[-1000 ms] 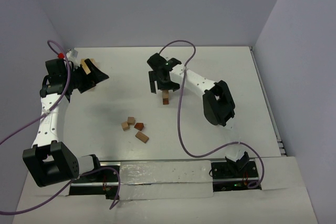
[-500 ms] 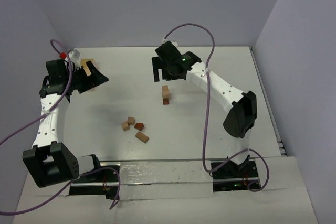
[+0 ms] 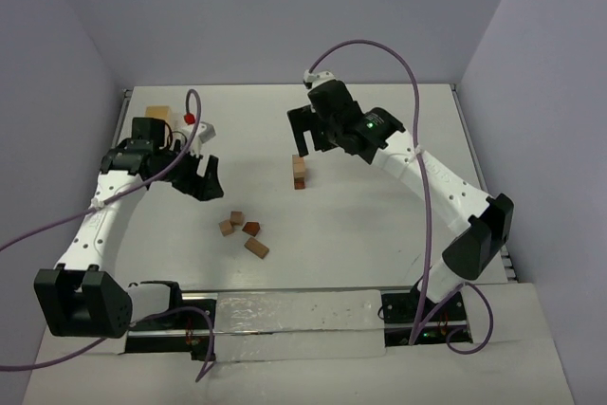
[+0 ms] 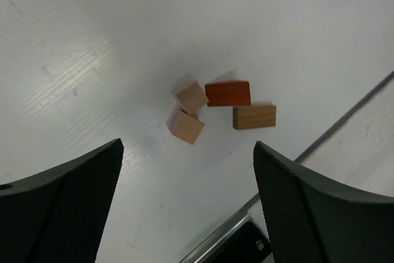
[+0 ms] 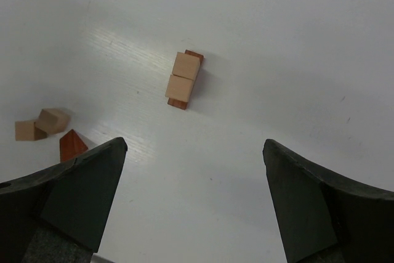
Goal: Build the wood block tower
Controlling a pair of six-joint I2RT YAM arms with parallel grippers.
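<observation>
Above four loose blocks (image 4: 228, 93), the left gripper (image 4: 188, 149) hung spread, ready to pick; the right gripper (image 5: 194, 146), spread too, gave the tower (image 5: 183, 78) room.

Open table (image 3: 379, 234) rings the tower (image 3: 299, 173) (loose wood blocks (image 3: 251, 229) cluster apart, nearer the bases).

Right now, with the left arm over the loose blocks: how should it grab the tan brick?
Come straight down and pinch the tan brick by its two short ends. It lies flat with bare table off both ends, while the reddish block crowds one long side. The left gripper, open above the blocks, looks wide enough.
</observation>
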